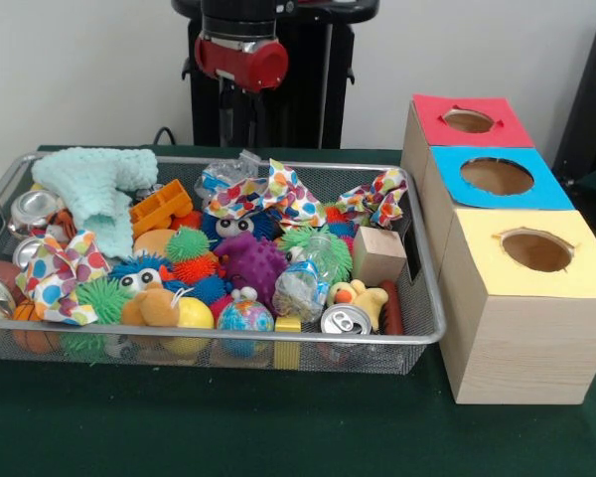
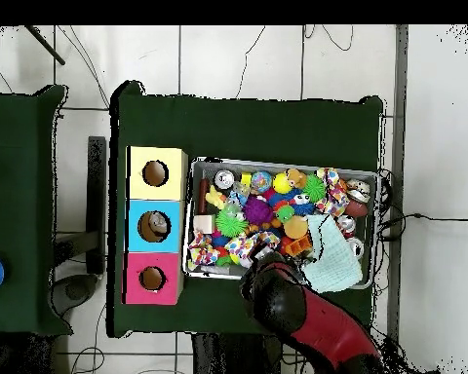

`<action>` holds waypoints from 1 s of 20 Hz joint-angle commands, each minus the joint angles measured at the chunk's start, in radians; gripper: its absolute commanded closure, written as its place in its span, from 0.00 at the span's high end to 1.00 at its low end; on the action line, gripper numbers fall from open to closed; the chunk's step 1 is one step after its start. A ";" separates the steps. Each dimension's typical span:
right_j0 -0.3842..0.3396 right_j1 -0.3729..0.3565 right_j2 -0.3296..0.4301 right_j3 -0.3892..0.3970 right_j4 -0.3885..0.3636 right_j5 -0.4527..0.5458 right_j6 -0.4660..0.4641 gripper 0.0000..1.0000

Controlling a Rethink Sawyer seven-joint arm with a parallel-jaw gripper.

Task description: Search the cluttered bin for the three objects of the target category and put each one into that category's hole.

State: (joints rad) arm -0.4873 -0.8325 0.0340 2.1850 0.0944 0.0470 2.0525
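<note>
You have a wire bin point(image 1: 417, 333) packed with clutter on the green desk point(image 1: 278, 427). Among it lie crushed cans: one can point(image 1: 345, 320) sits against the bin's front rim near its right corner, silver, its pull-tab top facing up and toward the camera, long axis tipped back into the bin. Another silver can point(image 1: 32, 209) lies at the left edge, beside a mint cloth point(image 1: 94, 189).

Just beside the bin's right edge stand three boxes with round holes: red box point(image 1: 472, 121), blue box point(image 1: 497, 177), yellow box point(image 1: 531, 253).

The arm point(image 1: 240, 55) hangs above the bin's far edge; its pincer is open and holding nothing.
</note>
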 commanded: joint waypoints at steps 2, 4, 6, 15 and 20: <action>-0.056 0.121 0.084 0.027 0.027 -0.152 0.247 1.00; -0.066 0.125 0.090 0.018 0.026 -0.152 0.233 1.00; -0.067 0.117 0.087 0.011 0.029 -0.142 0.221 1.00; -0.043 0.053 0.054 0.015 0.046 -0.073 0.196 1.00; -0.054 0.110 0.050 -0.010 0.022 -0.104 0.174 1.00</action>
State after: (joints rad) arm -0.5295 -0.7702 0.0419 2.2036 0.0948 -0.0452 2.0525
